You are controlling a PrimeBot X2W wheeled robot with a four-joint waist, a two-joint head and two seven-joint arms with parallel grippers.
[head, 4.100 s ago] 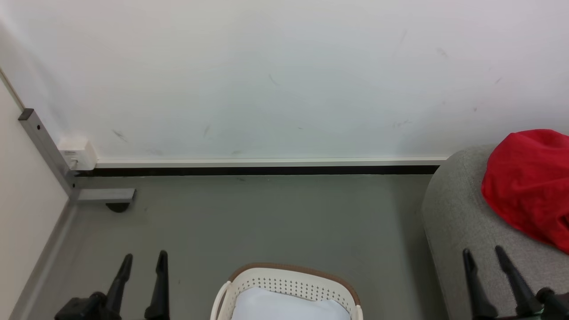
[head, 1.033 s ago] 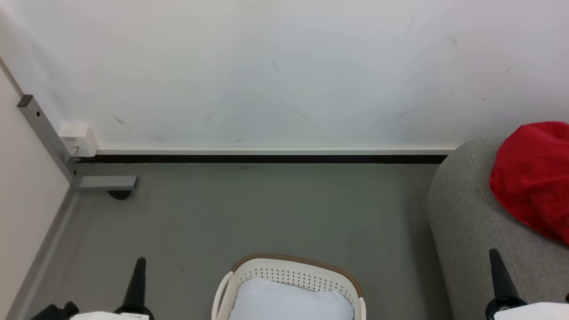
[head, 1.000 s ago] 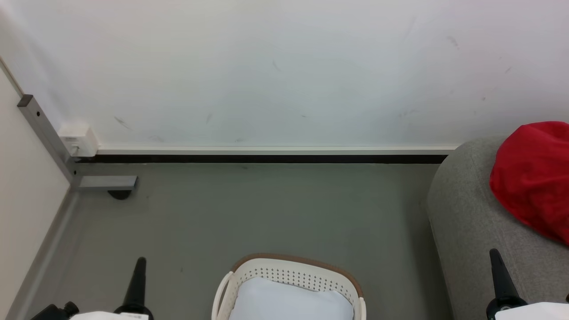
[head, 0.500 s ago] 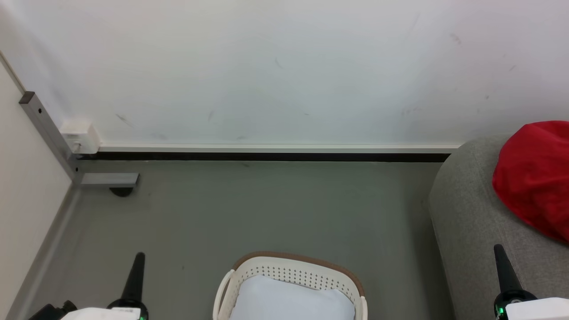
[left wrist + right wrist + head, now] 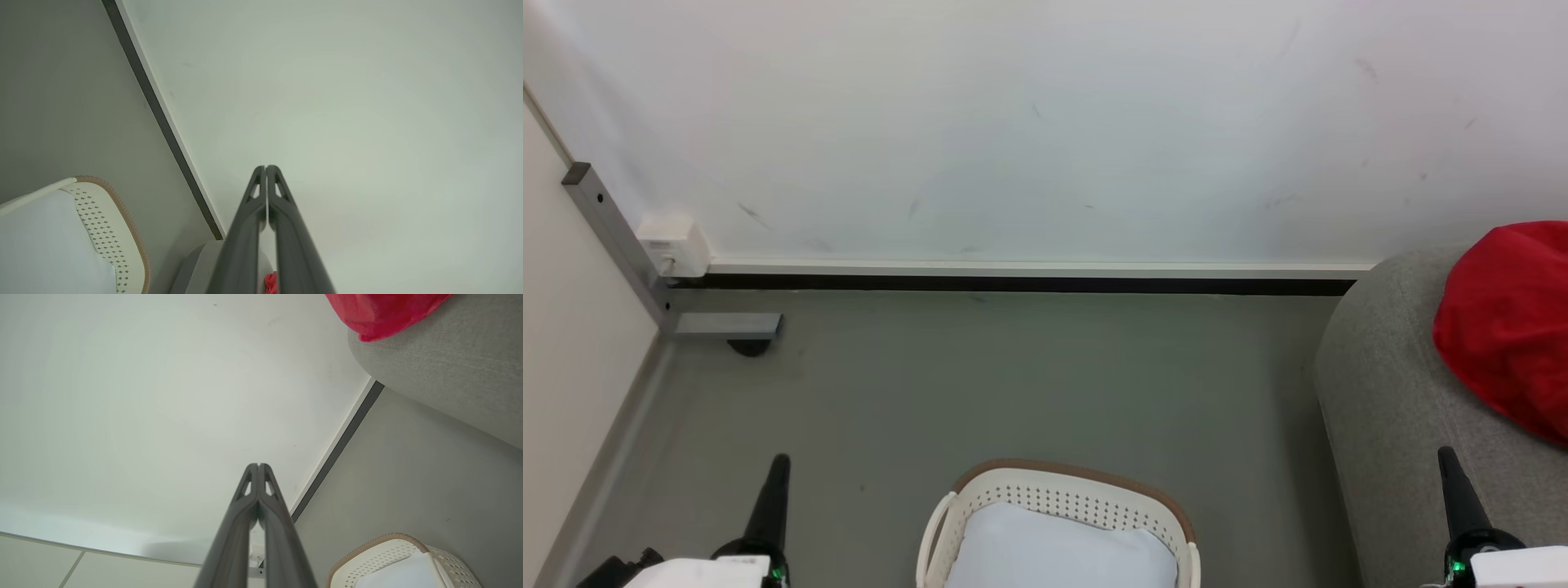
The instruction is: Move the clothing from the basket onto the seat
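The red clothing point(image 5: 1511, 327) lies bunched on the light grey seat point(image 5: 1388, 392) at the right edge of the head view; the right wrist view has the clothing point(image 5: 380, 312) on the seat point(image 5: 445, 371) at its top right. The white basket point(image 5: 1062, 494) with a brown rim stands on the floor at bottom centre, a pale blue-white cloth point(image 5: 1062, 551) inside it. My left gripper point(image 5: 778, 465) is shut and empty at the lower left, left of the basket. My right gripper point(image 5: 1447, 457) is shut and empty at the lower right, over the seat's front. Both wrist views show fingers pressed together: left gripper point(image 5: 266, 168), right gripper point(image 5: 258, 466).
A white wall with a dark baseboard point(image 5: 1013, 285) runs across the back. A grey metal post and foot point(image 5: 719, 325) with a white socket box point(image 5: 670, 245) stand in the left corner. Grey floor point(image 5: 1013, 384) spreads between basket, wall and seat.
About four seconds ago both grippers stood open; now both are shut. The whole picture has shifted slightly, so the camera moved. The clothing, seat and basket stay put.
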